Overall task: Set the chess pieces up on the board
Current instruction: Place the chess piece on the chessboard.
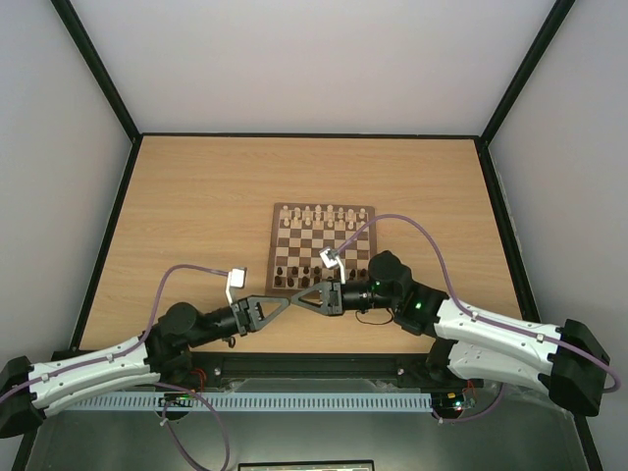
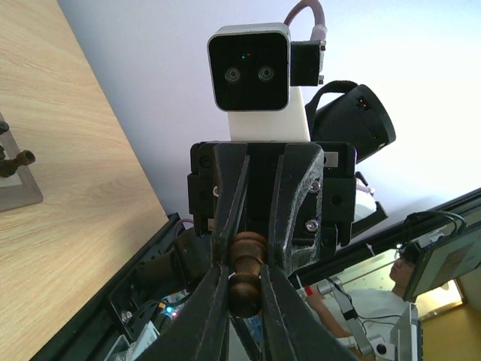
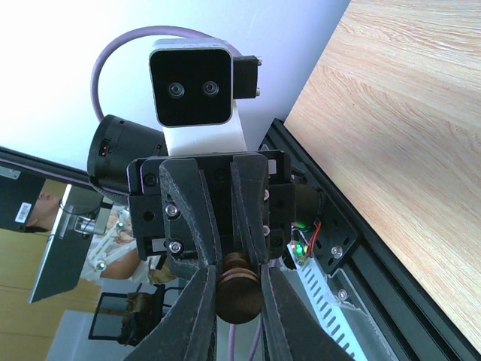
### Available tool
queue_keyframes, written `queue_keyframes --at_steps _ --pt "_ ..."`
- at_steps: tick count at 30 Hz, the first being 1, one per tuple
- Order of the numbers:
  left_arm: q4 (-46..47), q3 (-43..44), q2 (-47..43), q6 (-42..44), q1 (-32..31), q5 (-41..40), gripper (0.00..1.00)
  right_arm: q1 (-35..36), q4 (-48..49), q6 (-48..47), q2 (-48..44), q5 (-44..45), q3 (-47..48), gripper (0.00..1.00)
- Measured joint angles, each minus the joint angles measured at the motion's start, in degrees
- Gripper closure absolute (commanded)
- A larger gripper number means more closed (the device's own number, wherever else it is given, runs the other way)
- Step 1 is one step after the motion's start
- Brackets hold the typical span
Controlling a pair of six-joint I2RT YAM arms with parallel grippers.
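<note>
**Inspector:** Position of the hands?

**Assistant:** The left hand [image 1: 285,299] and the right hand [image 1: 304,296] meet tip to tip over the tabletop [image 1: 196,216], at the near edge of the board [image 1: 278,211].

**Inspector:** Their state?

**Assistant:** Both are clamped on one dark chess piece [image 2: 246,265], each from its own end. Both wrist views confirm it. From above, the piece is hidden between the fingertips, and its kind cannot be determined.

**Inspector:** And the board?

**Assistant:** The far rows carry the pale pieces [image 1: 322,214]. The near rows carry the dark pieces [image 1: 294,277], but the count is not legible. The right arm's wrist camera [image 1: 330,257] covers some squares. The left wrist view cuts the board down to one corner.
</note>
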Motion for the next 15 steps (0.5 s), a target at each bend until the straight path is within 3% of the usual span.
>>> queue_keyframes --at_steps 5,12,15 --pt "-0.4 0.7 0.8 0.0 0.2 0.1 0.94 -0.4 0.1 0.0 0.1 -0.1 0.0 0.83" --pt "-6.8 4.7 0.8 1.4 0.9 0.1 0.95 -0.8 -2.6 -1.1 -1.7 0.5 0.0 0.42" --pt "-12.6 9.4 1.7 3.1 1.8 0.1 0.95 -2.4 -7.4 -2.5 -5.7 1.3 0.2 0.32"
